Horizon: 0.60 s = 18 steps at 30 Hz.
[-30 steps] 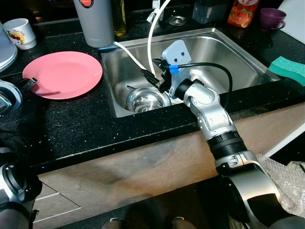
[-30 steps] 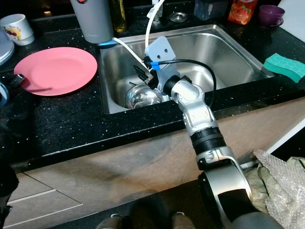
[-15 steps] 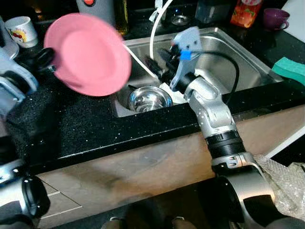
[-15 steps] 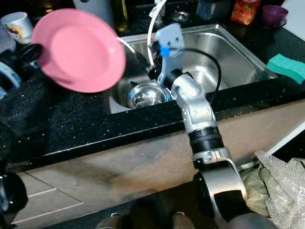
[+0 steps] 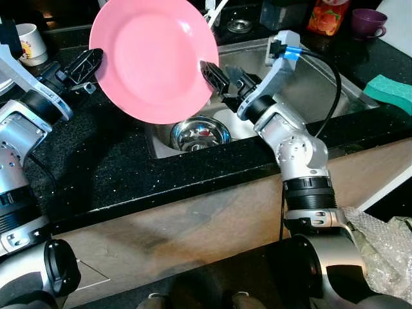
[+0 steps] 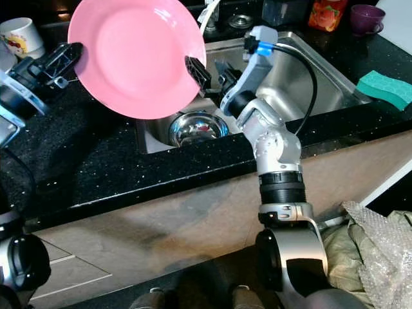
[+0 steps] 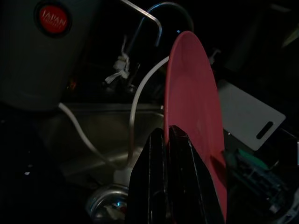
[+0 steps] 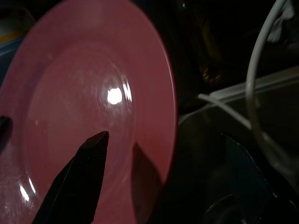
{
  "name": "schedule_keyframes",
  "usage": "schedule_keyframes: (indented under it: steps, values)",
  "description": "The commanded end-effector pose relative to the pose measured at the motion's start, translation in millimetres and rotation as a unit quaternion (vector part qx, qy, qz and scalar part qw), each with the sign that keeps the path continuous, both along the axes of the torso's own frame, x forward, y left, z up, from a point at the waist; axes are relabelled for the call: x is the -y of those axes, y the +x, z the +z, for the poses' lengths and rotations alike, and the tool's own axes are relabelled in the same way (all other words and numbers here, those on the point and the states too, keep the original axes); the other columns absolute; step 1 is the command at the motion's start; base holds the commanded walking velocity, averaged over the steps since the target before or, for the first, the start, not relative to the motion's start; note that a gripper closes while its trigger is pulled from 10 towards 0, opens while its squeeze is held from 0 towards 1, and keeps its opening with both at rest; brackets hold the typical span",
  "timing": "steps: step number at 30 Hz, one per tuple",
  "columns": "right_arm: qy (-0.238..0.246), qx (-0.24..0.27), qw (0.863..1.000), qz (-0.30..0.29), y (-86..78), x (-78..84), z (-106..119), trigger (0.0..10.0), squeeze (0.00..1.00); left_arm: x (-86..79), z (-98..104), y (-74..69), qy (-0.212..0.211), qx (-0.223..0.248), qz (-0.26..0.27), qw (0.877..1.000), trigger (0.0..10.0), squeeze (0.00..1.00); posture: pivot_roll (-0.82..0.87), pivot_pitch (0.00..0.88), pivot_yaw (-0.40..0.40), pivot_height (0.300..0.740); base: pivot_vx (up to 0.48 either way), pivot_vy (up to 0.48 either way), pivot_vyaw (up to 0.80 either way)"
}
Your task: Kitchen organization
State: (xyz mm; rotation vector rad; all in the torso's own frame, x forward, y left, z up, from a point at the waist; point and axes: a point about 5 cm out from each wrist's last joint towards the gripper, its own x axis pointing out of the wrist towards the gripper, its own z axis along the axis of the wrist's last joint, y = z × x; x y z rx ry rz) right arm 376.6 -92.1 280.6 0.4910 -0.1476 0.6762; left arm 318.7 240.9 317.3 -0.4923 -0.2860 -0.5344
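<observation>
A pink plate point(image 5: 154, 58) hangs tilted on edge above the counter and the left side of the sink, its face toward me. My left gripper point(image 5: 90, 64) is shut on its left rim; in the left wrist view the two fingers point(image 7: 161, 154) pinch the rim of the plate point(image 7: 191, 112). My right gripper point(image 5: 219, 78) is open at the plate's right rim. In the right wrist view one finger point(image 8: 79, 186) lies in front of the plate point(image 8: 84, 107) and the other stands past its edge, with the rim between them.
A steel bowl point(image 5: 199, 133) sits in the sink point(image 5: 322, 71) below the plate, beside a white hose point(image 5: 215, 13). A mug point(image 5: 31, 38) stands at the back left. A green sponge point(image 5: 391, 93), a purple cup point(image 5: 367, 22) and an orange carton point(image 5: 328, 16) are at the right.
My left gripper lifted the pink plate off the counter and swung it up on edge toward the sink. My right gripper rose from the sink to the plate's right rim.
</observation>
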Motion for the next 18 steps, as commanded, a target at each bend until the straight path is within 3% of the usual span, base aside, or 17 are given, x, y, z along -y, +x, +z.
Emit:
schedule_keyframes:
  steps: [1, 2, 3, 6, 8, 12, 13, 14, 15, 16, 18]
  values:
    - [0.016, 0.005, 1.0, 0.008, -2.6, -2.3, 9.6, 10.0, 1.0, -3.4, 4.3, -5.4, -0.003, 0.013, -0.001, 1.0, 0.0, 0.0, 0.06, 0.139, 0.017, 0.74, 0.0, 0.0, 0.0]
    - [0.015, 0.006, 1.0, 0.002, -2.1, -1.0, 10.6, 10.0, 0.15, -6.7, 2.7, -4.4, 0.013, 0.008, 0.018, 1.0, 0.0, 0.0, 0.06, 0.139, 0.014, 0.74, 0.0, 0.0, 0.0]
    - [0.011, 0.008, 1.0, -0.009, -1.3, 2.1, 12.4, 10.0, 0.0, -15.0, 0.7, -1.7, 0.046, 0.002, 0.062, 0.997, 0.0, 0.0, 0.05, 0.139, 0.014, 0.74, 0.0, 0.0, 0.0]
    - [0.012, 0.007, 1.0, -0.02, -0.3, 5.8, 14.3, 10.0, 0.0, -25.3, 3.7, 0.9, 0.085, 0.014, 0.121, 0.989, 0.0, 0.0, 0.06, 0.14, 0.01, 0.74, 0.0, 0.0, 0.0]
    - [0.011, 0.007, 1.0, -0.028, 0.5, 8.1, 15.1, 10.0, 0.0, -34.9, 14.9, 4.0, 0.128, 0.046, 0.189, 0.973, 0.0, 0.0, 0.06, 0.14, 0.008, 0.74, 0.0, 0.0, 0.0]
    - [0.009, 0.001, 0.999, -0.032, -0.5, 9.9, 16.0, 10.0, 0.0, -43.0, 48.6, 0.7, 0.261, 0.132, 0.282, 0.914, 0.0, 0.0, 0.05, 0.141, 0.014, 0.74, 0.0, 0.0, 0.0]
    - [0.009, 0.001, 0.999, -0.032, -0.6, 9.9, 16.0, 10.0, 0.0, -43.3, 53.4, -0.3, 0.275, 0.143, 0.29, 0.905, 0.0, 0.0, 0.05, 0.141, 0.014, 0.74, 0.0, 0.0, 0.0]
    - [0.009, 0.001, 0.999, -0.033, -0.9, 10.3, 15.7, 10.0, 0.0, -42.7, 60.4, -2.1, 0.319, 0.164, 0.304, 0.883, 0.0, 0.0, 0.06, 0.141, 0.015, 0.74, 0.0, 0.0, 0.0]
    - [0.009, 0.001, 0.999, -0.033, -0.9, 10.3, 15.7, 10.0, 0.0, -42.7, 60.4, -2.1, 0.319, 0.164, 0.304, 0.883, 0.0, 0.0, 0.06, 0.141, 0.015, 0.74, 0.0, 0.0, 0.0]
    - [0.009, 0.001, 0.999, -0.034, -1.1, 10.4, 15.6, 10.0, 0.0, -42.1, 64.1, -3.1, 0.347, 0.176, 0.312, 0.867, 0.0, 0.0, 0.06, 0.141, 0.014, 0.74, 0.0, 0.0, 0.0]
    - [0.009, 0.0, 0.999, -0.038, -1.0, 11.4, 14.4, 10.0, 0.0, -37.8, 69.5, -2.2, 0.45, 0.211, 0.327, 0.804, 0.0, 0.0, 0.06, 0.141, 0.009, 0.74, 0.0, 0.0, 0.0]
